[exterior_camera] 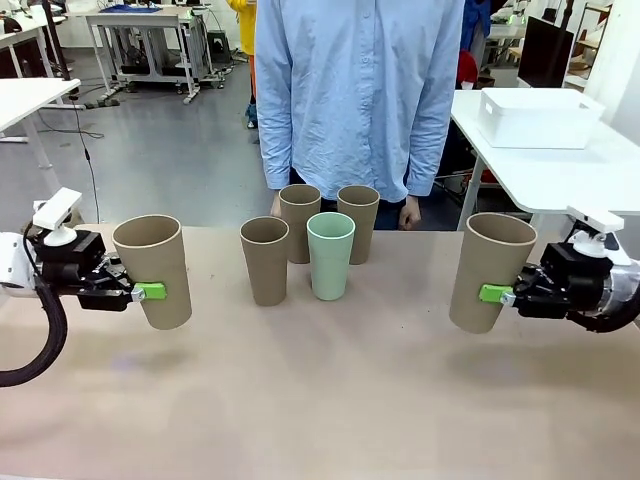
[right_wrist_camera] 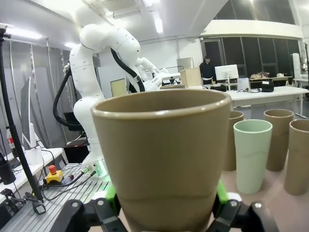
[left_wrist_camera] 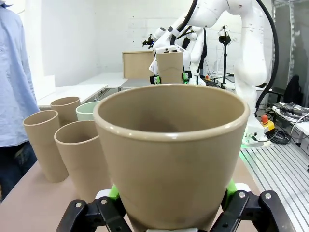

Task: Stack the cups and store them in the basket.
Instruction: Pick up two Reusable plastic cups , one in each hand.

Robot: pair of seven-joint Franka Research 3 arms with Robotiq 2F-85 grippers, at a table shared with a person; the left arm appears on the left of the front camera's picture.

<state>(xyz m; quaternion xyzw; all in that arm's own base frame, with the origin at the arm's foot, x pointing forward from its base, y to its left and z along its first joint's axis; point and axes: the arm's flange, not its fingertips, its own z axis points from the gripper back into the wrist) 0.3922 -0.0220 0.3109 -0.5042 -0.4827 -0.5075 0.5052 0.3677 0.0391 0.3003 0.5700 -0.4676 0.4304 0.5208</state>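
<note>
My left gripper (exterior_camera: 150,292) is shut on a tan cup (exterior_camera: 155,270) at the table's left and holds it nearly upright. On the right, my right gripper (exterior_camera: 493,294) is shut on another tan cup (exterior_camera: 490,270). Between them stand three tan cups (exterior_camera: 265,260) (exterior_camera: 299,222) (exterior_camera: 358,222) and a mint green cup (exterior_camera: 330,255). The left wrist view has its held cup (left_wrist_camera: 171,154) close up between the green pads (left_wrist_camera: 114,192). The right wrist view has its own cup (right_wrist_camera: 164,154) and the mint cup (right_wrist_camera: 252,154) beyond. The white basket (exterior_camera: 538,117) sits on a separate table at the far right.
A person in a light blue shirt (exterior_camera: 355,90) stands at the far edge, right behind the middle cups, a hand (exterior_camera: 408,212) by the edge. The white side table (exterior_camera: 560,175) bearing the basket stands beyond the main table's right corner. Bare tabletop (exterior_camera: 330,400) stretches in front.
</note>
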